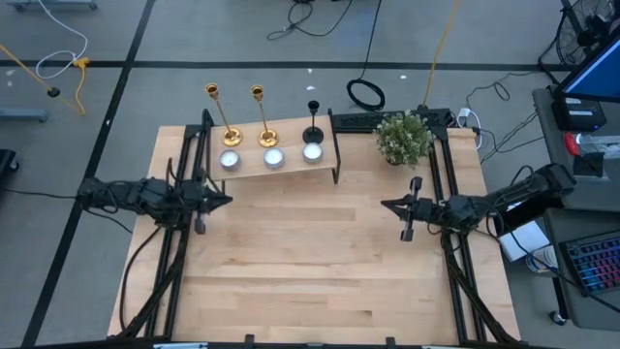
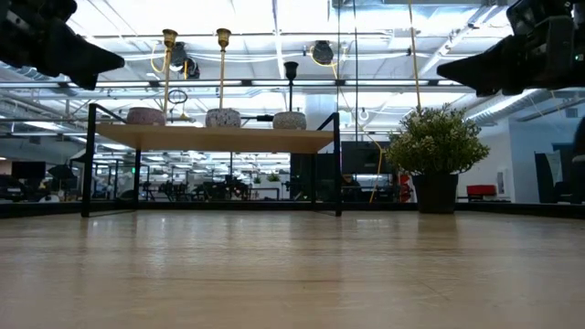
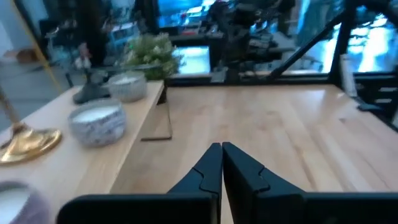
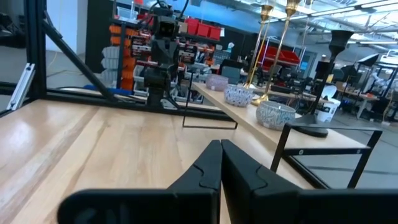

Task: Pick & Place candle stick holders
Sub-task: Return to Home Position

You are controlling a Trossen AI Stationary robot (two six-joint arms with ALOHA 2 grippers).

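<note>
Two tall gold candle stick holders (image 1: 221,116) (image 1: 263,118) and a shorter black one (image 1: 313,124) stand by their round bases on a low wooden shelf (image 1: 291,167) at the table's far side. Three small round bowls (image 1: 273,157) stand on the shelf in front of them. The holders also show in the low view (image 2: 222,68) and the right wrist view (image 4: 277,46). My left gripper (image 1: 225,201) hovers shut and empty at the table's left, near the shelf's left end. My right gripper (image 1: 386,206) hovers shut and empty at the table's right.
A potted green plant (image 1: 403,138) stands at the table's far right, beside the shelf's right end. The shelf has thin black metal legs (image 1: 336,160). Bare wooden tabletop (image 1: 310,262) stretches between the arms and toward the near edge.
</note>
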